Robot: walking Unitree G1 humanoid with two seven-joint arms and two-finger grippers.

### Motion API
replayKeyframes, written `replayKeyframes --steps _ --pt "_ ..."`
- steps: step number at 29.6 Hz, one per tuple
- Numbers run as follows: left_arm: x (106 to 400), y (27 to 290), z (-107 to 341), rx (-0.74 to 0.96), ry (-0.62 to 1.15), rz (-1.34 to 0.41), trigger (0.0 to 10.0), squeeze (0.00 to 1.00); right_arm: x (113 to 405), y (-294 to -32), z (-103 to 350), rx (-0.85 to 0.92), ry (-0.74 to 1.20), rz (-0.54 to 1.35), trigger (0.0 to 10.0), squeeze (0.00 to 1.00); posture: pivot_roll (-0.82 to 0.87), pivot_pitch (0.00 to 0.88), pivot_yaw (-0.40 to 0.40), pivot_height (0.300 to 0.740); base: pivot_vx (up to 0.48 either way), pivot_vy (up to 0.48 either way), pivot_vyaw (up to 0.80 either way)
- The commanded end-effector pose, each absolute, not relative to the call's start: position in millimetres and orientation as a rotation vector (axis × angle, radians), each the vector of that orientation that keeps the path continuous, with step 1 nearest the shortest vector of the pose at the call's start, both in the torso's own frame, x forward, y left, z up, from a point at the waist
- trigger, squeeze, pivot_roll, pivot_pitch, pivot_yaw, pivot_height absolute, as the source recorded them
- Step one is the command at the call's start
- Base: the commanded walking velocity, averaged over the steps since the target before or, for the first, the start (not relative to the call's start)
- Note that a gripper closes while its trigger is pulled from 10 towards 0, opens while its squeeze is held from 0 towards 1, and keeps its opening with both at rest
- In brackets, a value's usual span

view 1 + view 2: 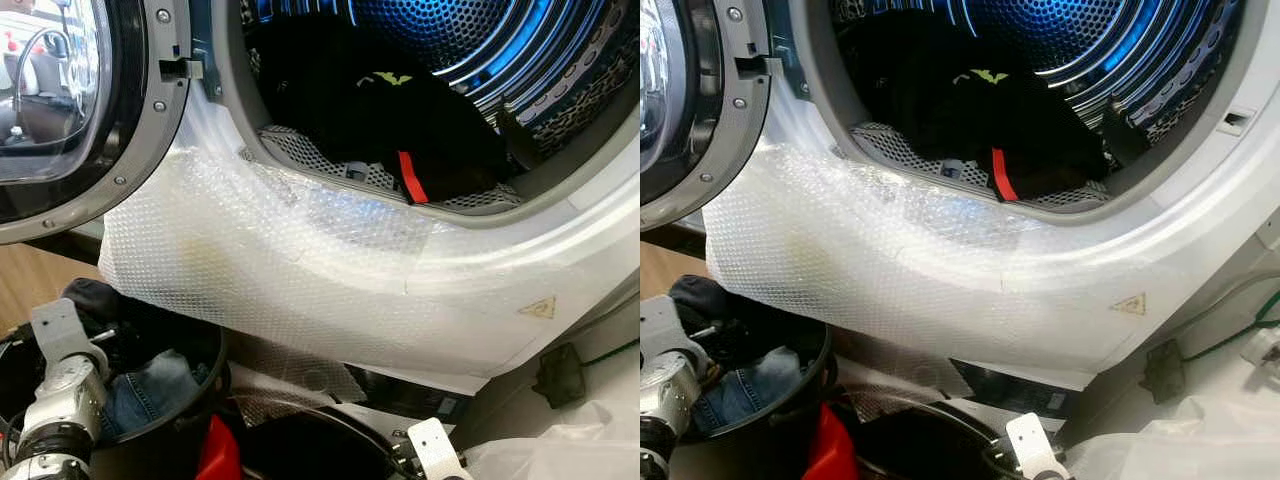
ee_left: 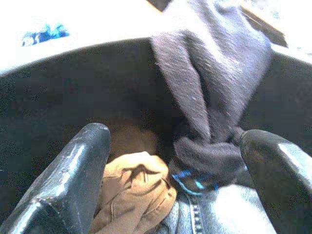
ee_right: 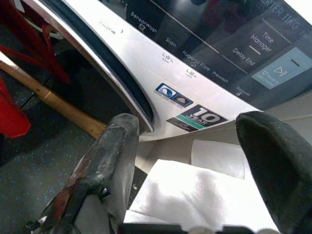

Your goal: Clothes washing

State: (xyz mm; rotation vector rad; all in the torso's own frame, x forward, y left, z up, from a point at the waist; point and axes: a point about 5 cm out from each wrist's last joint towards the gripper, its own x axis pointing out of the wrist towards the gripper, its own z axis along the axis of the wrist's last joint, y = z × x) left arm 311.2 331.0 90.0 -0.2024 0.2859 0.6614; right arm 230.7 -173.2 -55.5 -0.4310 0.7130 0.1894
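The washer's drum point(image 1: 450, 30) stands open and lit blue, with black clothes point(image 1: 370, 110) piled inside, one showing a red strip point(image 1: 411, 178). Below it at the left, a black basket point(image 1: 205, 395) holds blue jeans point(image 1: 150, 390) and a dark garment point(image 1: 110, 305). My left arm point(image 1: 60, 400) reaches over this basket. In the left wrist view my left gripper point(image 2: 173, 141) is open above a tan garment point(image 2: 136, 190), jeans point(image 2: 229, 209) and a dark grey garment point(image 2: 209, 73) draped over the basket wall point(image 2: 58, 87). My right gripper point(image 3: 187, 126) is open and holds nothing, low beside a washer control panel point(image 3: 234, 44).
The round door point(image 1: 60, 100) is swung open at the left. Bubble wrap point(image 1: 280, 260) hangs over the washer's front below the opening. A red thing point(image 1: 218, 450) lies beside the basket. A black box with a green cable point(image 1: 560, 372) and white plastic point(image 1: 560, 450) sit at the lower right.
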Motion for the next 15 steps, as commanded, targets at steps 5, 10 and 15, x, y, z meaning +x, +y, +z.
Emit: replayKeyframes --steps 5,10,15 --pt "318 343 110 -0.262 0.226 0.721 10.0 0.0 234 -188 -51 -0.454 0.691 0.167 10.0 0.0 0.13 0.0 -0.184 0.74 0.0 0.0 0.0" --pt "324 343 115 -0.267 0.228 0.705 10.0 0.0 232 -196 -50 -0.463 0.684 0.16 10.0 0.0 0.08 0.0 -0.188 0.74 0.0 0.0 0.0" --pt "336 333 121 -0.264 0.234 0.603 10.0 0.0 227 -211 -49 -0.476 0.675 0.132 10.0 0.0 0.0 0.0 -0.196 0.74 0.0 0.0 0.0"
